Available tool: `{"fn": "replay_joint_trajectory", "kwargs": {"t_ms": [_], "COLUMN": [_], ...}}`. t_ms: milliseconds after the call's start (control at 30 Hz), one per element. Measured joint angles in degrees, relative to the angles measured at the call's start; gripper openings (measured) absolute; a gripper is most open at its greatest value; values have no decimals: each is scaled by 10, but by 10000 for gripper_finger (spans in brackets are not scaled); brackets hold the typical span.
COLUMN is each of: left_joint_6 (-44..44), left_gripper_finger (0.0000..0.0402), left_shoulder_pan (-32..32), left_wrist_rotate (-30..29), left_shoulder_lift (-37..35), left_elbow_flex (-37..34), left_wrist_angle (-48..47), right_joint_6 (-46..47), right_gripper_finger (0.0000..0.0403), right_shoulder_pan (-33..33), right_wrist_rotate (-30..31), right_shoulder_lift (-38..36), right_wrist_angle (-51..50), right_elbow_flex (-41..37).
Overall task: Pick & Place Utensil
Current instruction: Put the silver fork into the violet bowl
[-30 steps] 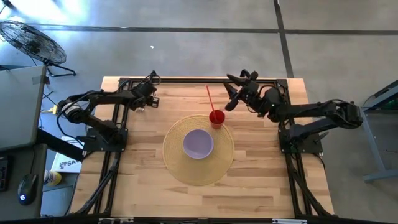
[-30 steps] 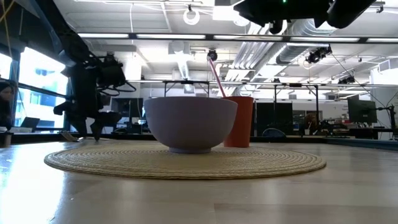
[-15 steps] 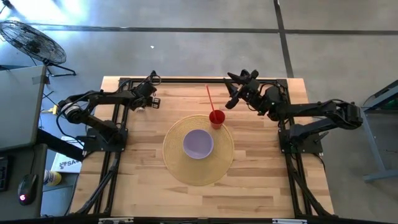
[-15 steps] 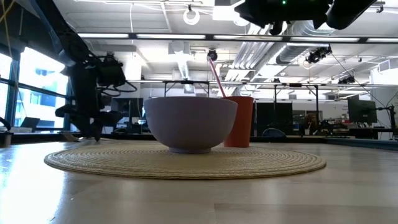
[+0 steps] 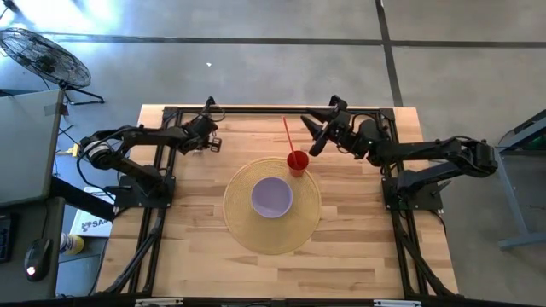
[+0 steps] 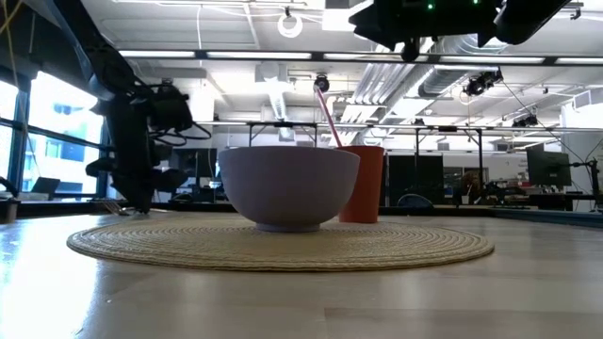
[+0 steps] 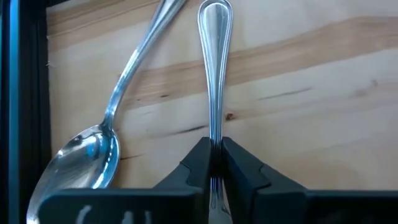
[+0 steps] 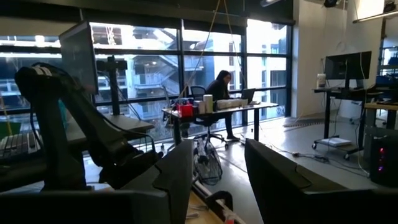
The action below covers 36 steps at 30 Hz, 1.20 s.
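Observation:
My left gripper [image 5: 209, 141] is at the table's far left and is shut on a silver utensil [image 7: 214, 74], whose head is hidden under the fingers. A silver spoon [image 7: 93, 155] lies flat on the wood beside it. My right gripper [image 5: 319, 133] is open and empty. It is raised above the table, just beyond a red cup [image 5: 297, 161] with a red straw [image 5: 287, 135]. The cup stands at the far edge of a round woven mat [image 5: 243, 226], and a purple bowl [image 5: 271, 196] sits at the mat's middle. My left gripper pinches the utensil's thin handle [image 7: 214, 134] between its two fingertips. The fingers point down at the table and lie across the handle. The rounded free end [image 7: 214, 11] reaches out past them, level over the wood. I cannot tell whether it rests on the table.
Black frame rails [image 5: 256, 109] run along the table's far edge and down both sides past the arm bases. One rail [image 7: 22, 93] lies close beside the spoon. Bare wood [image 5: 281, 273] lies on the near side of the mat.
My left gripper has barely moved but has just closed on the utensil. My right gripper has hardly moved and stays just beyond the cup, still open. The cup, bowl and mat have stayed put.

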Motion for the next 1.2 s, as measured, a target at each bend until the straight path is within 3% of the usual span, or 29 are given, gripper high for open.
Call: {"fn": "replay_joint_trajectory", "kwargs": {"t_ms": [367, 733, 1200], "left_joint_6": [-23, -3, 44], "left_gripper_finger": [22, 22, 21], "left_shoulder_pan": [-32, -83, -184], "left_wrist_rotate": [-2, 4, 17], "left_shoulder_lift": [0, -1, -126], "left_elbow_flex": [0, 14, 28], "left_wrist_angle": [-1, 1, -1], "right_joint_6": [-3, -47, -54], "right_gripper_finger": [139, 139, 139], "right_shoulder_pan": [35, 70, 70], "right_wrist_rotate": [1, 45, 45], "right_shoulder_lift": [0, 0, 0], "right_wrist_angle": [-6, -7, -5], "right_elbow_flex": [0, 0, 0]}}
